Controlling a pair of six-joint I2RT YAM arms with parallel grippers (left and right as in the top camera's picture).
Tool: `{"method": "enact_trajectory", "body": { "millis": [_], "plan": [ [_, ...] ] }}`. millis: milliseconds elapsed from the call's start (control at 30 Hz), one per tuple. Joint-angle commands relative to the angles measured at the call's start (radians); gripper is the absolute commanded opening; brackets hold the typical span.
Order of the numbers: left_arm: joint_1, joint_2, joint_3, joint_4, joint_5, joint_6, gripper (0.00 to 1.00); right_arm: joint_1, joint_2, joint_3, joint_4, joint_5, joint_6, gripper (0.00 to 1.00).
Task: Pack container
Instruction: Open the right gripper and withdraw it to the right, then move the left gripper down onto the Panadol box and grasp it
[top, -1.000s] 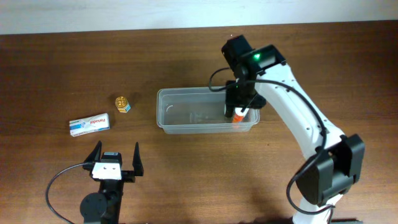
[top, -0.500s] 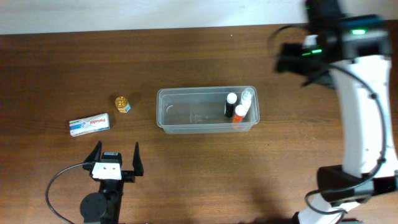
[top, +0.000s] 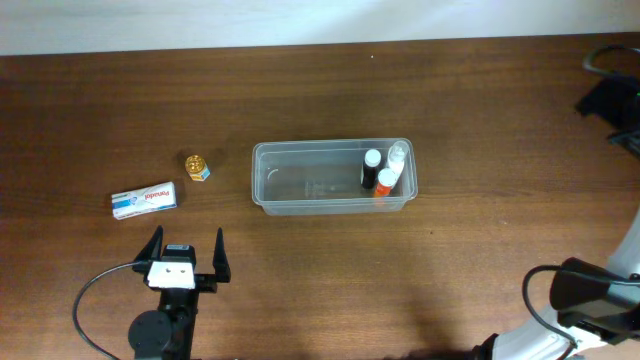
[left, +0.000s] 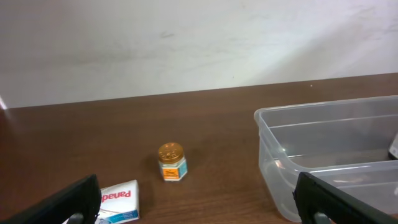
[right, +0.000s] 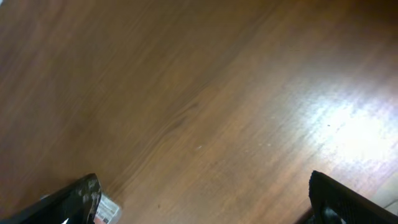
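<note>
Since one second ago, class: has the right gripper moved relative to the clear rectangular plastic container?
Yes: the right gripper left the container's right end for the table's right edge.

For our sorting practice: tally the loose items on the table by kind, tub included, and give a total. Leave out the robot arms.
Bottles: 3 (black bottle, orange bottle, clear bottle)
Jars: 1 (gold-lidded jar)
Boxes: 1 (Panadol box)
Tubs: 1 (clear container)
Total: 6

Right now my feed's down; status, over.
Left gripper, right gripper open, empty. Clear plastic rectangular tub holds three small bottles. White box, gold-lidded jar outside it. Nothing blocking.
</note>
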Motion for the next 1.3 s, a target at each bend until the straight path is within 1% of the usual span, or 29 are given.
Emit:
{"method": "enact_trajectory", "body": {
  "millis": [0, 67, 133, 233, 300, 367, 500, 567, 700, 800, 867, 933, 1033, 1100, 1167, 1200, 1267],
  "plan": [
    [0.006, -0.008, 0.014, 0.004, 0.130, 0.008, 0.99, -0.040, -0.008, -0.003, -0.006, 0.012, -0.002, 0.98],
    [0.006, 0.002, 0.063, -0.018, 0.158, -0.048, 0.99, -0.054, -0.008, -0.003, -0.006, 0.012, -0.002, 0.98],
    [0.006, 0.042, 0.149, -0.055, 0.158, -0.065, 0.99, -0.055, -0.008, -0.003, -0.005, 0.012, -0.002, 0.98],
    [0.006, 0.174, 0.346, -0.146, 0.153, -0.032, 0.99, -0.053, -0.008, -0.003, -0.006, 0.012, -0.002, 0.98],
    [0.012, 0.312, 0.513, -0.246, 0.146, -0.019, 0.99, -0.053, -0.008, -0.003, -0.006, 0.012, -0.002, 0.98],
    [0.026, 0.481, 0.710, -0.384, 0.146, -0.018, 0.99, -0.053, -0.008, -0.003, -0.006, 0.012, -0.002, 0.98],
    [0.043, 0.845, 1.127, -0.724, 0.158, -0.010, 0.99, -0.053, -0.008, -0.003, -0.006, 0.012, -0.002, 0.98],
    [0.043, 0.993, 1.300, -0.864, 0.166, -0.011, 1.00, -0.053, -0.008, -0.003, -0.006, 0.012, -0.002, 0.98],
    [0.043, 1.266, 1.611, -1.105, 0.244, -0.011, 0.99, -0.053, -0.008, -0.003, -0.006, 0.012, -0.002, 0.98],
    [0.043, 1.393, 1.710, -1.145, 0.304, -0.016, 0.99, -0.053, -0.008, -0.003, -0.006, 0.012, -0.002, 0.98],
    [0.043, 1.450, 1.718, -1.146, 0.334, -0.015, 1.00, -0.053, -0.008, -0.003, -0.006, 0.012, -0.002, 0.98],
    [0.043, 1.502, 1.718, -1.143, 0.326, -0.011, 0.99, -0.053, -0.008, -0.003, -0.006, 0.012, -0.002, 0.98],
    [0.043, 1.574, 1.718, -1.133, 0.260, -0.028, 1.00, -0.053, -0.008, -0.003, -0.006, 0.012, -0.002, 0.99],
    [0.047, 1.629, 1.718, -1.137, 0.163, -0.166, 0.99, -0.053, -0.008, -0.003, -0.006, 0.012, -0.002, 0.98],
    [0.061, 1.684, 1.718, -1.162, 0.026, -0.381, 0.99, -0.053, -0.008, -0.003, -0.006, 0.012, -0.002, 0.98],
    [0.076, 1.715, 1.718, -1.184, -0.042, -0.520, 0.99, -0.053, -0.008, -0.003, -0.006, 0.012, -0.002, 0.98],
    [0.124, 1.789, 1.718, -1.213, -0.109, -0.753, 0.99, -0.053, -0.008, -0.003, -0.006, 0.012, -0.002, 0.98]
  ]
}}
